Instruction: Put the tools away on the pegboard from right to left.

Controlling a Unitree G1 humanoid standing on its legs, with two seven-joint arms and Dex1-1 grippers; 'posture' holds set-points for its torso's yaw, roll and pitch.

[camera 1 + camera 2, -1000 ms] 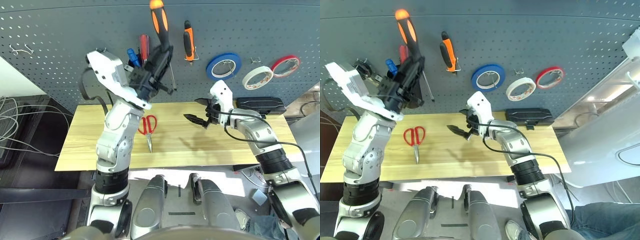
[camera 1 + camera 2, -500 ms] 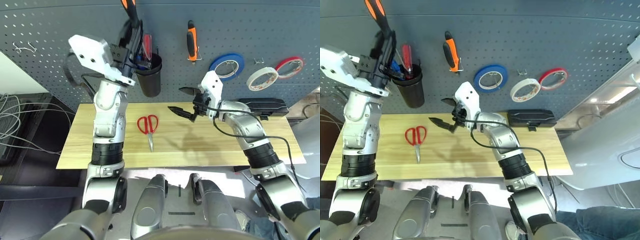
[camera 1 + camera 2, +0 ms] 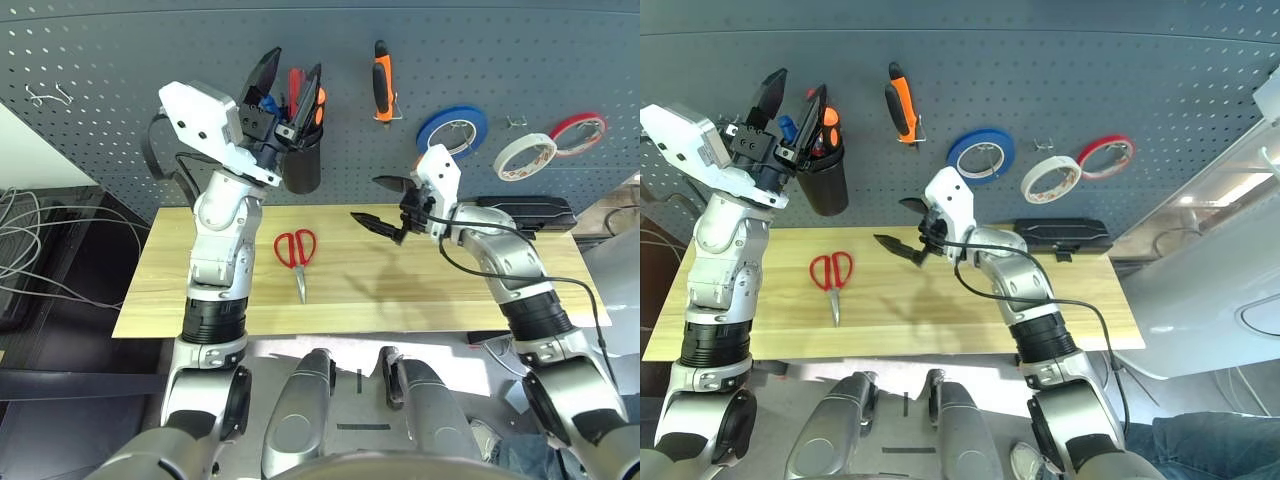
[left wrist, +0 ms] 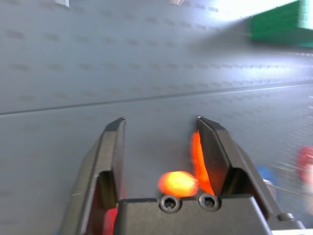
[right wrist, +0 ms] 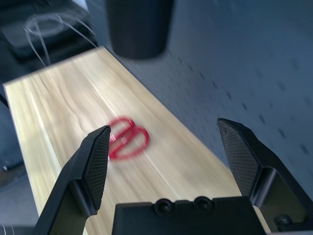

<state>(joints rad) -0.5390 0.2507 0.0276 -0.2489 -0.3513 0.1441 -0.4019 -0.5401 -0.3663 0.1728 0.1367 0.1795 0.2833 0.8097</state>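
The pegboard point(image 3: 120, 60) fills the back wall. My left gripper point(image 3: 290, 80) is open just above the black cup point(image 3: 301, 170), one fingertip on each side of the tool handles. The screwdriver point(image 3: 316, 110) stands in that cup, its orange handle top point(image 4: 178, 182) showing between my left fingers point(image 4: 110, 156). The red-handled scissors point(image 3: 295, 250) lie flat on the wooden table point(image 3: 200, 290), also seen as scissors point(image 5: 128, 139) in the right wrist view. The orange-and-black tool point(image 3: 380, 80) and the white tape roll point(image 3: 522, 155) hang on hooks. My right gripper point(image 3: 378, 203) hovers open and empty, right of the scissors.
Blue tape point(image 3: 450, 130) and red tape point(image 3: 572, 130) hang beside the white roll. A black case point(image 3: 520, 212) lies at the table's back right. Bare hooks point(image 3: 45, 97) sit on the board's far left. Other handles stand in the cup. Cables lie off the table's left.
My left gripper has lowered the screwdriver into the black cup, let go of it and opened above it. My right gripper has stayed open and shifted slightly.
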